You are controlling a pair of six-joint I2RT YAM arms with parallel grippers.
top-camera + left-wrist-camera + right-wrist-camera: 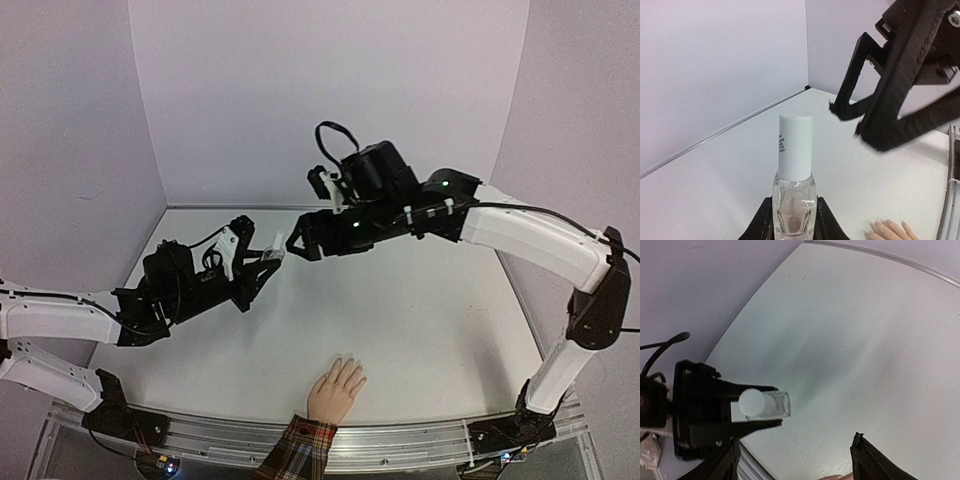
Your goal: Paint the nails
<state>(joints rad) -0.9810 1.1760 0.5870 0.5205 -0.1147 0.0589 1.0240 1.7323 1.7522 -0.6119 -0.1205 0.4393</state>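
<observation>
**Bottle clamped, nails lying flat on the table**

Top view: the left hand point(264, 262) grips the small glass bottle point(273, 249). The right hand point(296, 243) stands open just beside it. The nails point(346, 363) lie well nearer the arm bases than the bottle, on the table point(430, 320).
Left wrist: the glass looks smooth, light and breakable, so the white cap point(795, 145) seems the place to pinch.
Right wrist: the cap shows end-on, ungripped.
The nails look tiny and rigid, so they need a light brush and no grasp.

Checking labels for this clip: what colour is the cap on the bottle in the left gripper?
The cap is white, best seen in the left wrist view.
</observation>
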